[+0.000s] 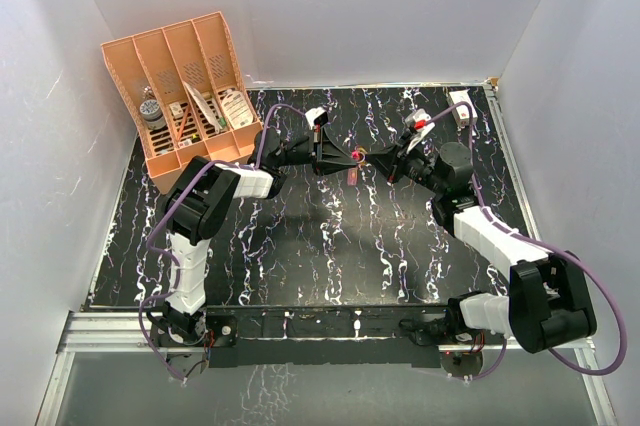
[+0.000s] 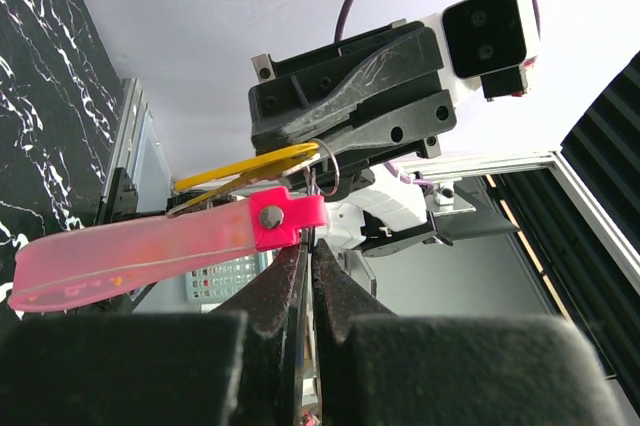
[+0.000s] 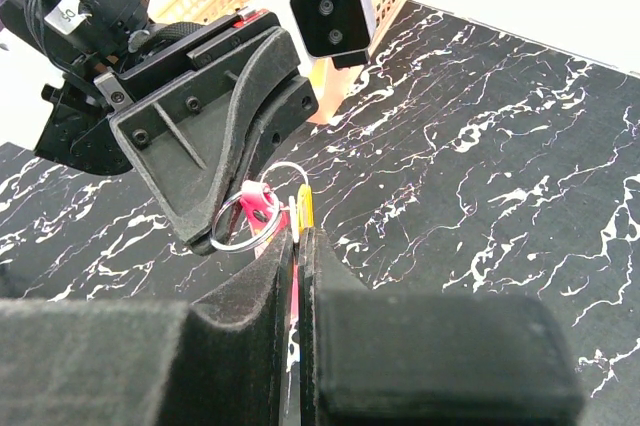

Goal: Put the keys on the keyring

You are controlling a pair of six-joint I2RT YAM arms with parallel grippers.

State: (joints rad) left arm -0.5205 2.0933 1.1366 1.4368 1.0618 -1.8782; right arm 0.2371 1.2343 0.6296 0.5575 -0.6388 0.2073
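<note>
Right tool point(image 3: 297, 238) pinches the key point(image 3: 306, 208) tight; left tool point(image 2: 308, 252) clamps the keyring point(image 2: 150, 251).

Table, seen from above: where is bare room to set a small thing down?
Crowded: far centre, where left tool and right tool meet with keyring and key; also by the rack. Free: the wide middle of the mat, between those tools and the near rail; also the left edge, between rack and rail.

Bright, diffuse light with soft shadows; I see the left gripper point(image 2: 309, 250) blurred at six o'clock.
</note>
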